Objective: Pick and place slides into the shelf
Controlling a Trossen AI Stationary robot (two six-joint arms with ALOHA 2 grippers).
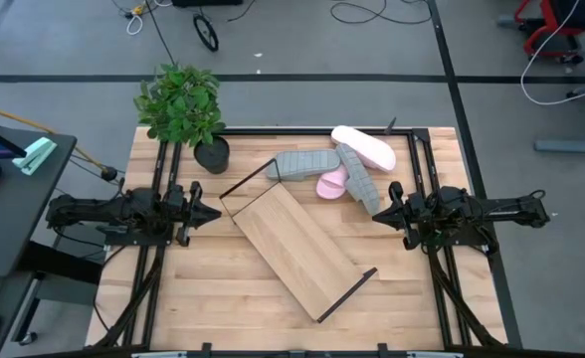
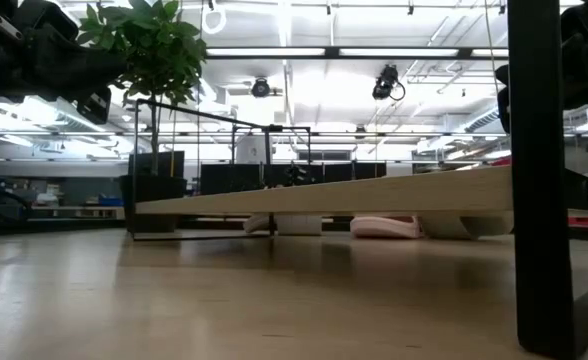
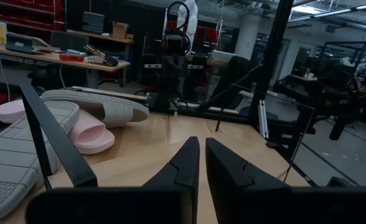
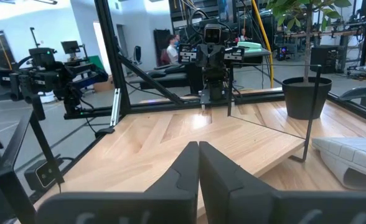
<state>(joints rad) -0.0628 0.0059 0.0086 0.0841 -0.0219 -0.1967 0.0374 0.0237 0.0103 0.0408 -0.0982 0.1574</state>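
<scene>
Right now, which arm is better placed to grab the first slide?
Probably the right. The right end effector sits beside the pile of slides, well above a grey one, fingers shut. The left end effector, also shut, waits across the shelf near the potted plant.

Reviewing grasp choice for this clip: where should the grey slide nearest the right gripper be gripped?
Probably across the narrow sides of the grey slide, from above, with the right gripper. It lies sole-up, leaning on the pink slide, so its strap is hidden.

Slides (image 1: pixel 344 167) piled beside the diagonal empty shelf (image 1: pixel 296 247).
</scene>
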